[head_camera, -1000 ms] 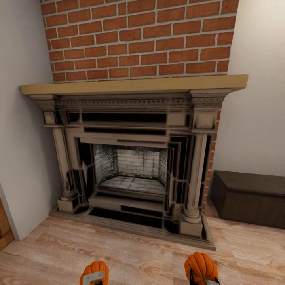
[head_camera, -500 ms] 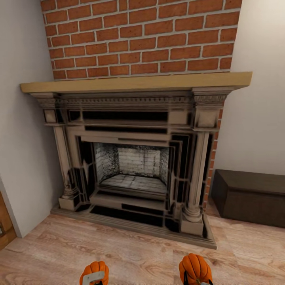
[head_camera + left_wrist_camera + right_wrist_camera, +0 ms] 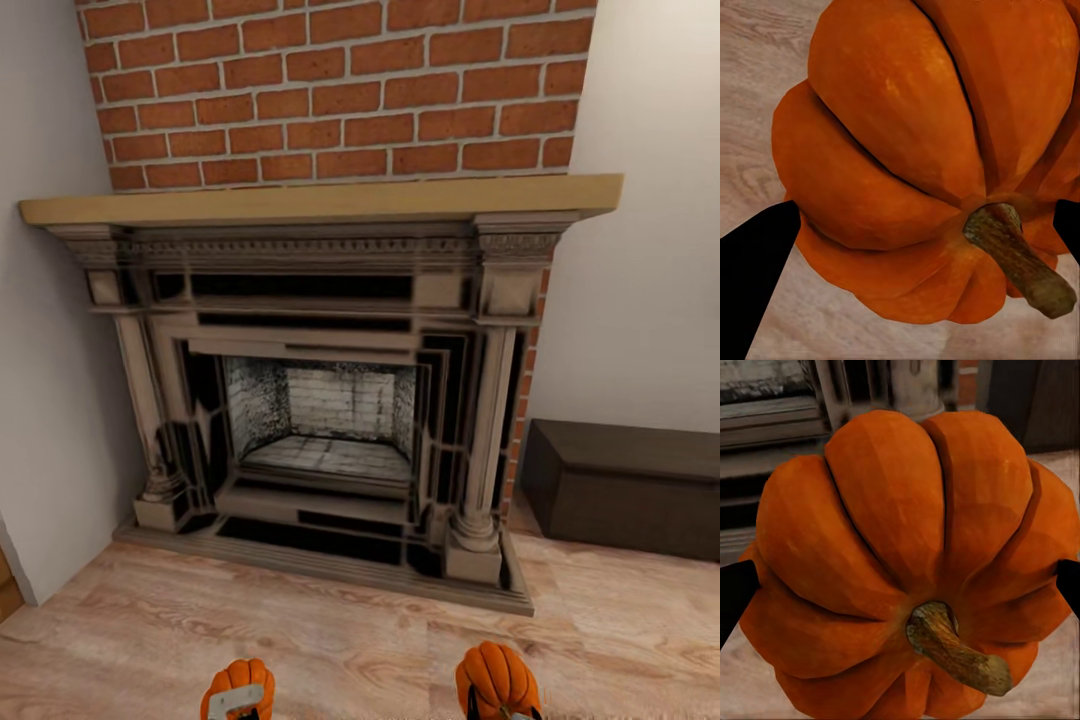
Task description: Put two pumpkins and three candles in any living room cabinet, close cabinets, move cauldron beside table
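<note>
I hold two bright orange ribbed pumpkins, one per hand, low in the head view above the wooden floor. My left gripper is shut on the left pumpkin, whose ribs and brown stem sit close up between the dark fingertips. My right gripper is shut on the right pumpkin, likewise between its fingertips. The cabinet, low and dark brown, stands closed against the wall at the right. The candles, the cauldron and the table are out of view.
A large stone fireplace with a tan wooden mantel and red brick above stands straight ahead, its hearth step jutting onto the light wood floor. Grey walls flank it.
The whole picture has slid a little to the left, so the camera has turned slightly right. Both pumpkins stay gripped in the same places.
</note>
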{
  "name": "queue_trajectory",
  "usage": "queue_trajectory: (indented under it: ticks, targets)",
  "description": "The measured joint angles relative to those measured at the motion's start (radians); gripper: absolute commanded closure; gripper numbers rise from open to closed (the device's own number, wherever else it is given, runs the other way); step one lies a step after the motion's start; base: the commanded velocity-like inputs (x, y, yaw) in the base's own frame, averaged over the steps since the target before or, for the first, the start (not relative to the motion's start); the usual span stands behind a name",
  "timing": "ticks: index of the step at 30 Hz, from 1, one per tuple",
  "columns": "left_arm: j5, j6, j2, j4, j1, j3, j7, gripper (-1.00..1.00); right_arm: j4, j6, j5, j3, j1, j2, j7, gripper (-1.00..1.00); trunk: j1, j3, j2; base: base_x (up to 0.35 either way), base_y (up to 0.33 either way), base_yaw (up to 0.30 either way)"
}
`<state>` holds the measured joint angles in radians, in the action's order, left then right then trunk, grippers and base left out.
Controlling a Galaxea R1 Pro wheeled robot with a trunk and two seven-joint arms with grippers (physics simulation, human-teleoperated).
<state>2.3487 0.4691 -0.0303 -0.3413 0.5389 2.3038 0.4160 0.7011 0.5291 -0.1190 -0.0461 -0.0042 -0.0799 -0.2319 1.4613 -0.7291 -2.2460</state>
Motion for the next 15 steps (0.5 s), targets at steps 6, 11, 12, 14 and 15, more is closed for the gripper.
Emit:
queue_trajectory:
  ticks: [6, 11, 12, 14, 15]
  targets:
    - [0.002, 0.0, 0.0, 0.002, -0.001, 0.0, 0.0, 1.0, -0.004, -0.001, -0.001, 0.005, -0.001, 0.005, 0.001, 1.0, -0.023, 0.015, 0.042, 0.0, 0.0, -0.267]
    - [0.001, 0.002, 0.003, 0.003, -0.001, 0.0, 0.0, 1.0, -0.067, 0.002, -0.004, 0.007, -0.004, 0.006, 0.002, 1.0, -0.042, 0.03, 0.077, 0.0, 0.0, -0.289]
    - [0.002, 0.002, 0.003, 0.003, -0.001, 0.0, 0.0, 1.0, -0.071, 0.004, -0.004, 0.008, -0.005, 0.006, 0.003, 1.0, -0.046, 0.033, 0.084, 0.0, 0.0, -0.293]
    - [0.002, 0.002, 0.004, 0.003, -0.001, 0.0, 0.0, 1.0, -0.077, 0.005, -0.004, 0.008, -0.005, 0.006, 0.003, 1.0, -0.054, 0.039, 0.098, 0.0, 0.0, -0.293]
    - [0.002, 0.002, 0.004, 0.003, -0.001, 0.0, 0.0, 1.0, -0.078, 0.006, -0.006, 0.009, -0.005, 0.006, 0.003, 1.0, -0.057, 0.042, 0.105, 0.0, 0.0, -0.294]
